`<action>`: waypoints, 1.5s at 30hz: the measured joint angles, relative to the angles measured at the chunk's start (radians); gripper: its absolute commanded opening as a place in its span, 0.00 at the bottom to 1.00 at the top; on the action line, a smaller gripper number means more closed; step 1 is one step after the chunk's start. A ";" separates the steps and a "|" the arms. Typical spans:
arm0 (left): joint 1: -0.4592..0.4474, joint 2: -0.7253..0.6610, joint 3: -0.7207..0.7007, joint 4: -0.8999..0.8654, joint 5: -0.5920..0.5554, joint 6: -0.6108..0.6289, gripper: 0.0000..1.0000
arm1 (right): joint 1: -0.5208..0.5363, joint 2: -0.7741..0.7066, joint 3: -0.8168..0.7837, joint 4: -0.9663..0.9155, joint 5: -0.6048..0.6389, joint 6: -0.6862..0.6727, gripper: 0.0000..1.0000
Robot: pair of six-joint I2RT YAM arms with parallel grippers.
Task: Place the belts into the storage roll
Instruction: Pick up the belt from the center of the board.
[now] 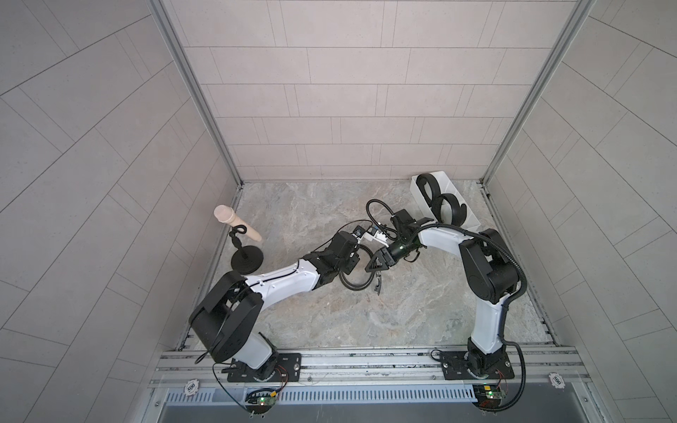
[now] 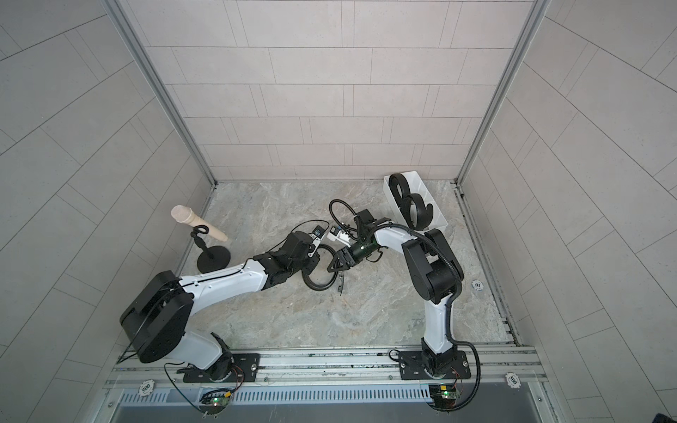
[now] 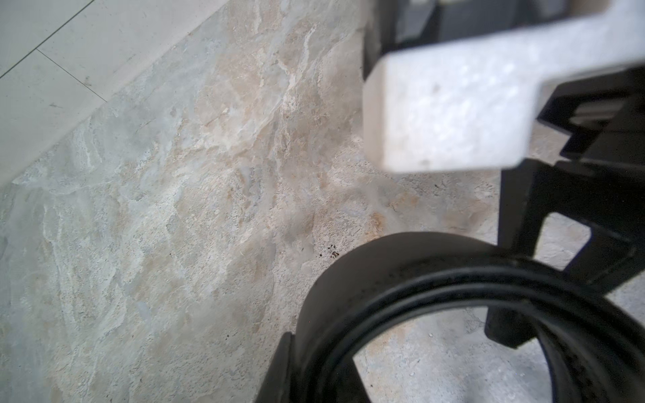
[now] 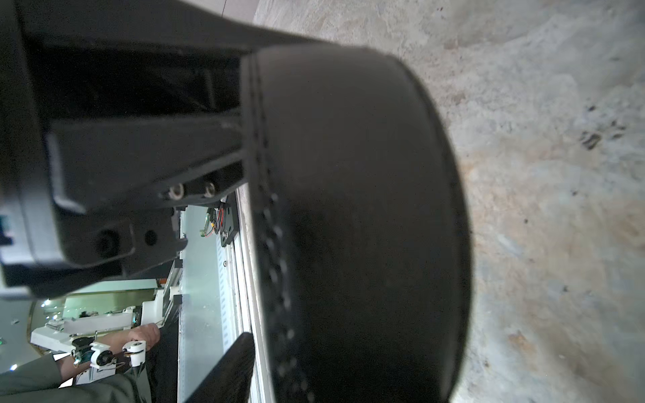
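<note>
A black belt (image 1: 352, 287) lies as a loose coil mid-table, its buckle (image 1: 377, 286) at the coil's right end. My left gripper (image 1: 348, 271) is shut on the coil's wall. In the left wrist view one finger (image 3: 279, 370) is outside the belt (image 3: 349, 272) and the other is inside the loop. My right gripper (image 1: 376, 265) hangs over the coil's right side, open. In the right wrist view one finger (image 4: 227, 370) stands just clear of the belt (image 4: 366, 209); the other finger is hidden. The storage roll (image 1: 458, 193), a white tray at the back right, holds two coiled belts (image 1: 428, 186) (image 1: 450, 209).
A black round-based stand (image 1: 247, 260) with a beige peg (image 1: 238, 225) stands at the left wall. Black cables (image 1: 377, 212) loop above the wrists, between the arms and the tray. A small round chip (image 2: 477, 284) lies near the right wall. Walls enclose three sides.
</note>
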 measured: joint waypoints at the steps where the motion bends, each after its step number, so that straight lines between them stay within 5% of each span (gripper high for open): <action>1: 0.001 0.000 0.000 0.000 0.000 0.000 0.00 | 0.000 -0.005 -0.008 0.007 0.007 0.005 0.57; 24: 0.003 0.001 0.002 0.007 0.011 -0.034 0.01 | 0.035 -0.117 -0.077 0.130 0.230 0.231 0.13; 30: 0.003 0.000 0.030 0.013 0.025 -0.068 0.41 | 0.032 -0.207 -0.076 0.084 0.333 0.260 0.00; 35: 0.032 -0.013 0.039 -0.005 0.034 -0.117 0.69 | 0.030 -0.278 -0.042 0.002 0.400 0.259 0.00; 45: 0.042 -0.188 0.060 -0.026 0.095 -0.193 1.00 | -0.026 -0.370 0.099 -0.222 0.669 0.229 0.00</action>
